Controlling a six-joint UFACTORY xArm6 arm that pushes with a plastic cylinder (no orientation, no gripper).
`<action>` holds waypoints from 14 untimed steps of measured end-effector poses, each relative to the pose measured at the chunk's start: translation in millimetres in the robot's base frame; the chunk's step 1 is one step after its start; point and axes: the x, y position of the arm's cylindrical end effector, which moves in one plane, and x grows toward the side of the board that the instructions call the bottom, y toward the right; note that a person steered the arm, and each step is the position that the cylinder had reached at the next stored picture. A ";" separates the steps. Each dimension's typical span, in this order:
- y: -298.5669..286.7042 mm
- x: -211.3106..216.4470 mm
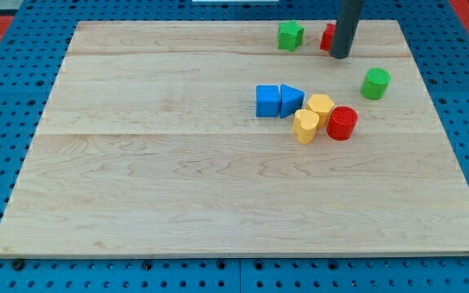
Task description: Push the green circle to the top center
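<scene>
The green circle (375,83) is a short green cylinder at the view's right, in the upper part of the wooden board (177,179). My tip (340,56) is the lower end of the dark rod near the view's top, up and to the left of the green circle, with a gap between them. The rod partly hides a red block (327,37) just to its left, whose shape I cannot make out.
A green star-like block (291,35) sits near the top edge, left of the rod. A cluster lies mid-board: blue cube (268,101), blue triangle (291,100), two yellow blocks (321,106) (305,126), and a red cylinder (342,123).
</scene>
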 end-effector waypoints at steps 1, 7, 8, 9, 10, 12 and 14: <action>3.9 -22.9; -7.8 35.2; 17.7 20.6; -9.6 -0.6; -48.5 22.4; -126.5 4.5; -113.1 -5.9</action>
